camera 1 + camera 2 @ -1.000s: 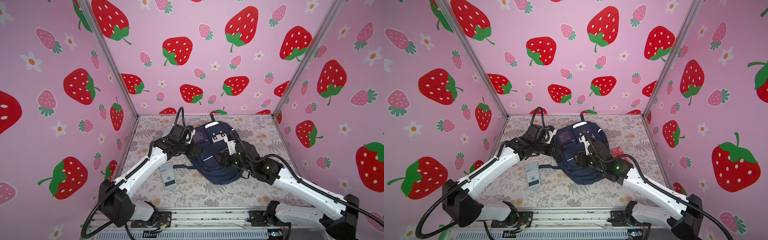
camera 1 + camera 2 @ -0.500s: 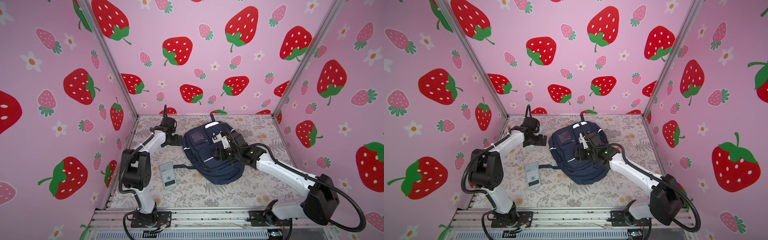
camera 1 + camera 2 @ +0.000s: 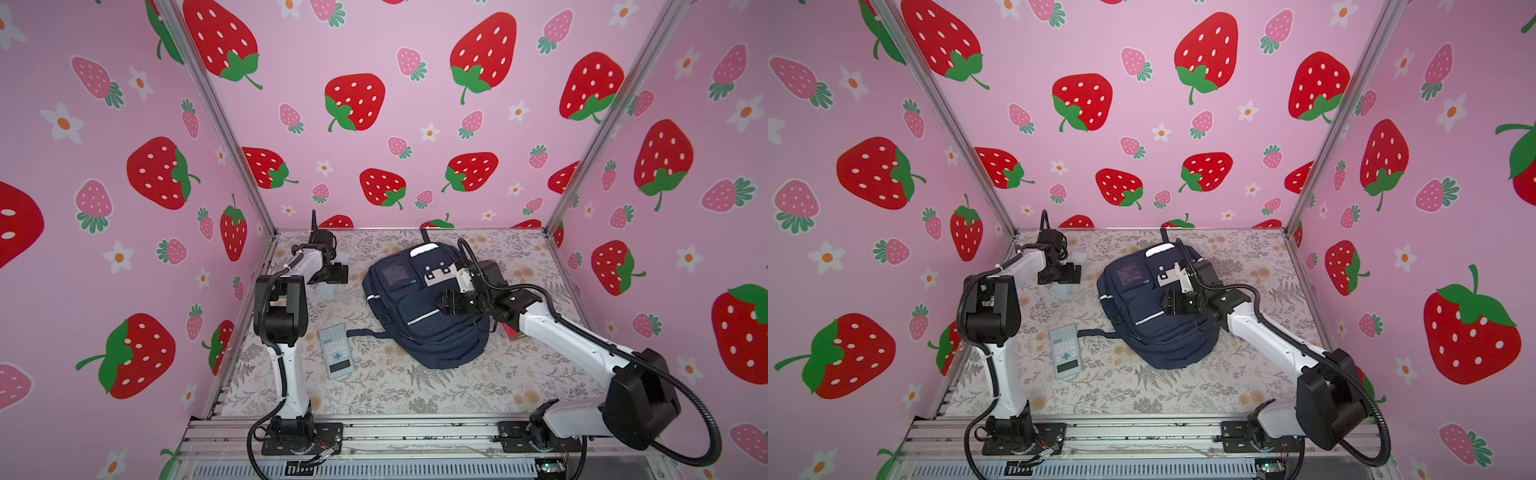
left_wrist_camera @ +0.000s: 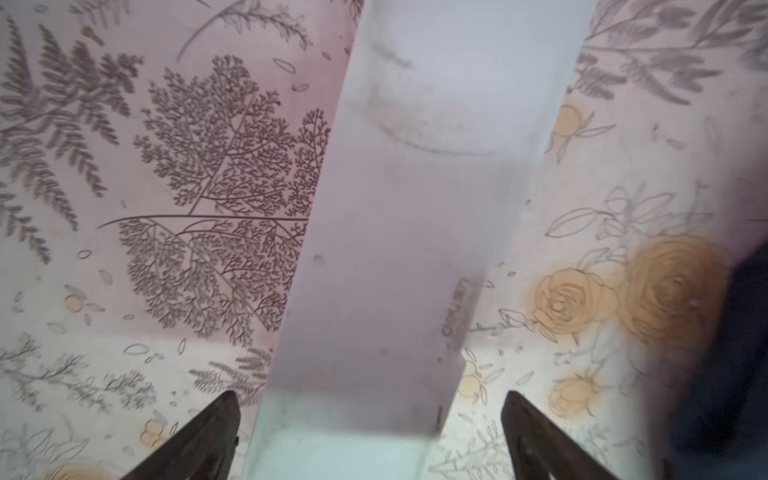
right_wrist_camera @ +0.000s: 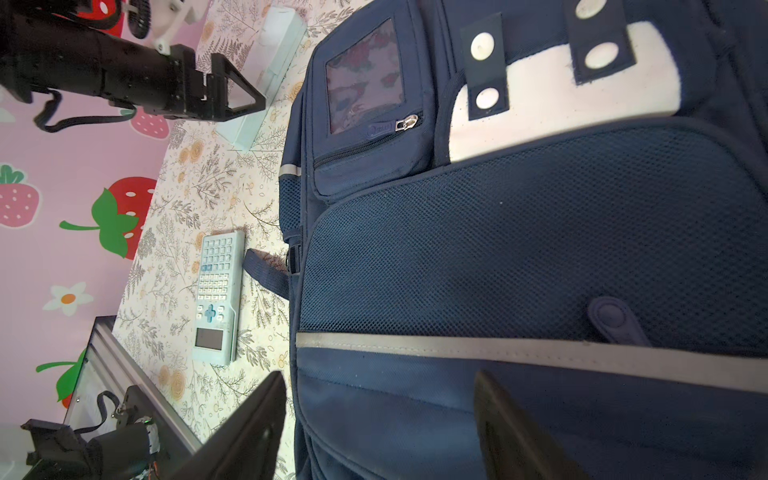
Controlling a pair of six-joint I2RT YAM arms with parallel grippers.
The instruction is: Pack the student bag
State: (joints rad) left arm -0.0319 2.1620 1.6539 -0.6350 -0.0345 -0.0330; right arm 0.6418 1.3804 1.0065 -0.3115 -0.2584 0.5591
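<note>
Large navy fabric student bag [image 3: 424, 316]: soft, limp, probably light; grip its rubber zip pull [image 5: 615, 322]. Right hand [image 5: 377, 374] open above, empty; left hand [image 4: 369, 394] wide.

Table [image 3: 415, 386]: flat, with a fern and flower print cover and a metal rail [image 3: 415, 432] along the near edge. Four items lie on it.
- student bag [image 3: 419, 316] [image 3: 1154, 328]: lies flat, front pockets up, centre to right of centre, top end toward the far wall. One strap [image 3: 361, 332] trails left on the cover and ends just beside the calculator.
- calculator [image 3: 336, 351] [image 3: 1065, 351]: pale blue, keys up, near-left of the bag, display end nearest.
- box [image 3: 328, 287] [image 4: 395, 249]: pale, translucent, long. It lies flat at far left, apart from the bag.
- red item [image 3: 509, 332]: just right of the bag, mostly hidden, so I can't tell what it is.
</note>
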